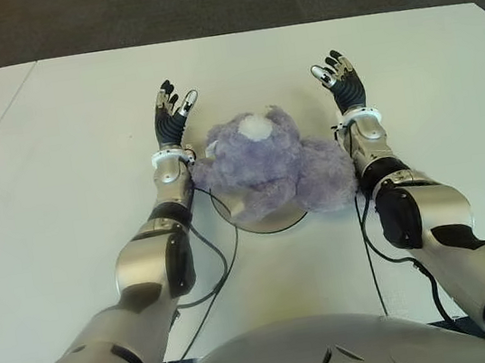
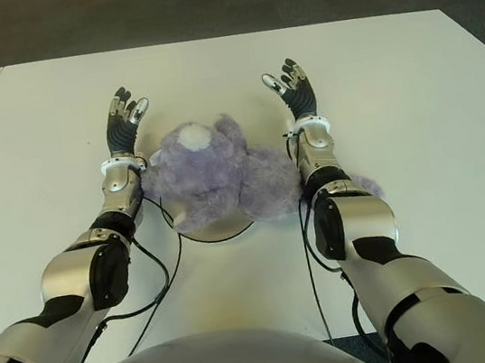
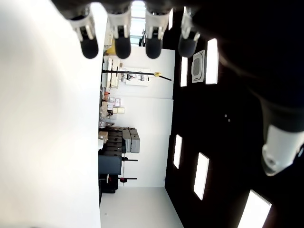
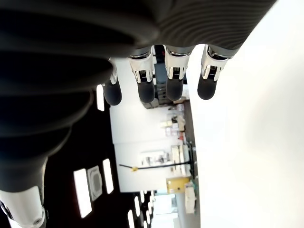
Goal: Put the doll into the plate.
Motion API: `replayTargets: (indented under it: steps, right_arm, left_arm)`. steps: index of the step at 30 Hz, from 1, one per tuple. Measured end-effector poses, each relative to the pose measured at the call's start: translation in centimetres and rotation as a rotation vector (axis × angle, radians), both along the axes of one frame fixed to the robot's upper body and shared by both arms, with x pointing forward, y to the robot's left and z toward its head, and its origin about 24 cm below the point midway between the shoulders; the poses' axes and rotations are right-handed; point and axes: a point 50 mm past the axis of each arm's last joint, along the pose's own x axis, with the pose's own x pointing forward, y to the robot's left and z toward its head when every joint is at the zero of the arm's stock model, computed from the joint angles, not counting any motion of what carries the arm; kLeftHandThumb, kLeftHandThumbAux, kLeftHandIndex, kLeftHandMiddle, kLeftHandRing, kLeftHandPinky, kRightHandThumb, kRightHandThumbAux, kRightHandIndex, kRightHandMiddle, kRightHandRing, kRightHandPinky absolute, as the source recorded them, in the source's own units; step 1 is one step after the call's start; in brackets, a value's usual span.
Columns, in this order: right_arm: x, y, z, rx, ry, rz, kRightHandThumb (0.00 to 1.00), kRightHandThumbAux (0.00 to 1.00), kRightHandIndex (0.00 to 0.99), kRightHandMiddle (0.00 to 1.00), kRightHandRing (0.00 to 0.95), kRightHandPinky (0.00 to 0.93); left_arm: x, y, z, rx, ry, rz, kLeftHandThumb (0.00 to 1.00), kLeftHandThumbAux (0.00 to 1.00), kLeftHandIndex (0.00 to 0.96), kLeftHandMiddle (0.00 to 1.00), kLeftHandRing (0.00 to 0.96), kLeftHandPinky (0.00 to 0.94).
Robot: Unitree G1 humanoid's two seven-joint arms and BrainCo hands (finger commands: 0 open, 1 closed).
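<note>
Cables (image 1: 213, 259) trail over the white table (image 1: 59, 172) toward the near edge. Beyond them the purple doll (image 1: 267, 164) lies on the plate (image 1: 272, 223), long axis left-right, white muzzle upward. Left hand (image 1: 170, 112) and right hand (image 1: 341, 80) flank it, just farther, fingers spread, holding nothing.

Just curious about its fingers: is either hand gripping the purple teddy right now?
No. Both the left hand and right hand are open beside the doll.
</note>
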Motion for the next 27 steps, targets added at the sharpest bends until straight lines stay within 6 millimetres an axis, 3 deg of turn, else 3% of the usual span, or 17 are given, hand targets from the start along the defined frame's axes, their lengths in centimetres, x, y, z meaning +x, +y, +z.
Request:
replayTargets:
  steps: [16, 27]
  right_arm:
    - [0.0, -1.8, 0.5, -0.027, -0.004, 0.033, 0.0, 0.688, 0.093, 0.086, 0.07, 0.079]
    - [-0.1, -1.0, -0.1, -0.021, 0.026, 0.064, 0.0, 0.692, 0.099, 0.093, 0.076, 0.079]
  left_arm:
    - [-0.1, 0.1, -0.2, 0.001, 0.008, 0.001, 0.0, 0.563, 0.0, 0.0, 0.0, 0.0]
    - [-0.8, -0.2, -1.7, 0.003, 0.082, -0.004, 0.0, 0.549, 0.0, 0.0, 0.0, 0.007]
